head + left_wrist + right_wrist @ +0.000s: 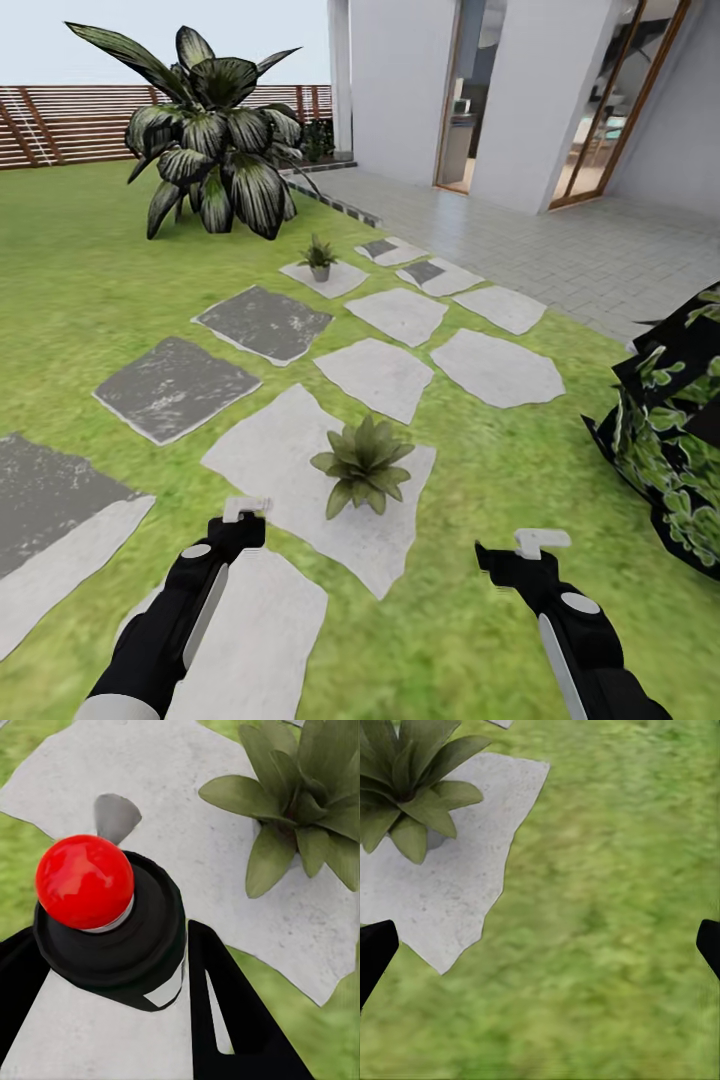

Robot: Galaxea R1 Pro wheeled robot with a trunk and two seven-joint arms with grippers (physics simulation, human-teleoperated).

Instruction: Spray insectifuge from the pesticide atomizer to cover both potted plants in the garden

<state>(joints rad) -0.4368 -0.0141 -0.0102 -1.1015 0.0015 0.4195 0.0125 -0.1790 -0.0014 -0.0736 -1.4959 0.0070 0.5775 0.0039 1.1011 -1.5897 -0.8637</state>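
Note:
In the left wrist view my left gripper (109, 949) is shut on the pesticide atomizer (142, 937), a dark bottle with a white label patch, a grey spray head and a red ball on top. It hangs over a pale stepping stone, just short of the near potted plant (296, 802). The head view places my left gripper (243, 517) to the lower left of that plant (365, 465). The second potted plant (320, 258), in a small grey pot, stands further off on a white stone. My right gripper (535, 550) is open over grass, with the near plant (405, 795) beside it.
The garden lawn (90, 290) carries grey and white stepping stones (380, 375). A big striped-leaf palm (215, 130) stands at the back before a wooden fence (70, 120). A dark leafy bush (680, 440) sits at the right. A paved patio (560, 250) and the house lie beyond.

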